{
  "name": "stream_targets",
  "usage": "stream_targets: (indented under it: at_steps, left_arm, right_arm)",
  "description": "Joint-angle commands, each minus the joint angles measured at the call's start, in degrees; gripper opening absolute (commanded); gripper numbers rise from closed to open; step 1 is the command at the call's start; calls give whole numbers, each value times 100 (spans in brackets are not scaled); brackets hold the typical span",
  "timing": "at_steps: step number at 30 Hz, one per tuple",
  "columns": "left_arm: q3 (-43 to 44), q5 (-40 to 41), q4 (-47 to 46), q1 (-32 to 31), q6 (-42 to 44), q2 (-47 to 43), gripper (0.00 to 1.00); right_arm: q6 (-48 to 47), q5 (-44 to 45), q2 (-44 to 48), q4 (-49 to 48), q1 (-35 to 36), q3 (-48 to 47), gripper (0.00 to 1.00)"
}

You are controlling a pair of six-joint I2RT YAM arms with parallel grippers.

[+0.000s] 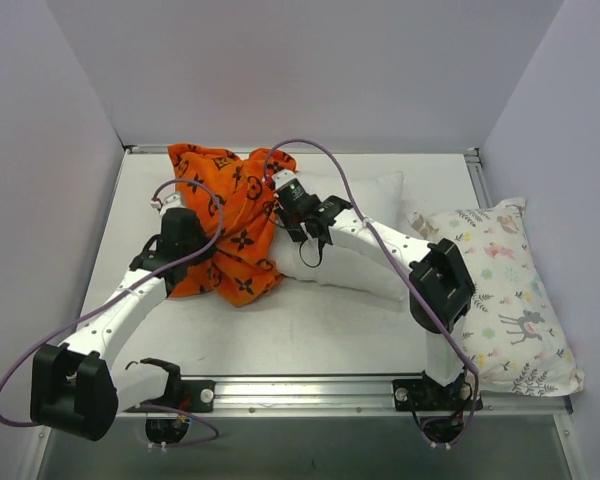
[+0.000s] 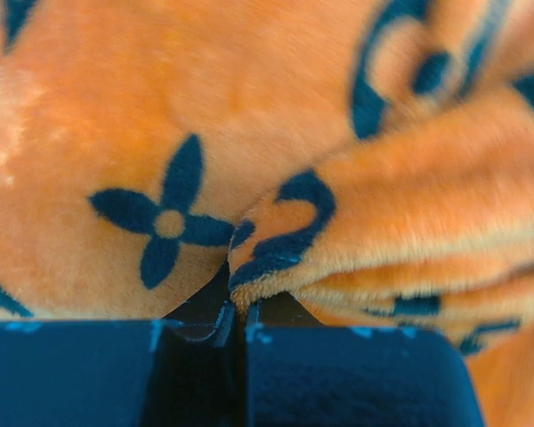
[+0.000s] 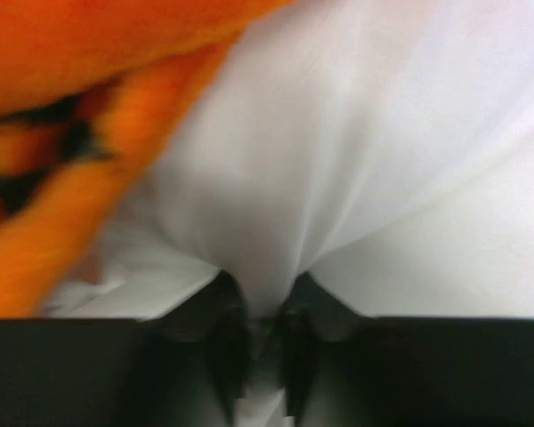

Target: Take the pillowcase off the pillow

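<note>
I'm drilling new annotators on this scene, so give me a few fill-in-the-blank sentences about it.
1. The left hand is shut on the ____ pillowcase.
2. The right hand pinches the plain ____ pillow.
3. The printed pillow lies at the table's ____ edge.
Missing words: orange; white; right.

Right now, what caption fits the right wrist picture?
The right jaws pinch the white pillow beside the orange pillowcase.

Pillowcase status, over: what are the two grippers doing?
Left gripper shut on pillowcase. Right gripper pinching pillow. Pillowcase bunched, pillow half bared. Printed pillow apart, right.
</note>
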State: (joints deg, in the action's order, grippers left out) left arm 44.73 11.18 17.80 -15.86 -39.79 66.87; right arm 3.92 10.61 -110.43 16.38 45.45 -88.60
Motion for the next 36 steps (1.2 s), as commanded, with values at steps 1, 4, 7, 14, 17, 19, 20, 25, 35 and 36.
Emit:
stream_targets:
  at_steps: [1,4,7,14,17,19,20,25,35,36]
  left_arm:
    - [387,-485,-58,-75,208,-183,0]
    - [536,-547,38,-181,288,-253,48]
    - [607,-144,223,-400,200,-525,85]
    - [450,1788,1610,-989,-879,-1639,98]
    - [46,2229,2024,-1007,-1522,-2307,98]
    - [-60,2467,2200,-998,-1733,-2529,97]
    - [-104,2529,2227,-998,-1795,-2617,98]
    - [131,1908,1247,-771,-883,-2066,97]
    - [1258,-269,-268,-970,639,-543,98]
    - [1205,-39,-251,-1424,691,-578,97]
  right_arm:
    - [328,64,-268,699,-281,-307,0]
    - [590,-225,73,805,-484,-430,0]
    - [1090,-892,408,902,-861,-632,0]
    - [1506,-1570,549,1350,-1161,-1440,0]
    - [1655,-1764,619,1368,-1231,-1625,0]
    - [1690,-1913,654,1394,-1284,-1731,0]
    - [1673,-1948,681,1438,-1276,-1853,0]
    - [1612,-2177,786,1464,-1241,-1837,0]
    - [1559,-2212,1120,1280,-1179,-1186,0]
    - [1568,-2160,1155,1271,-1170,-1221,0]
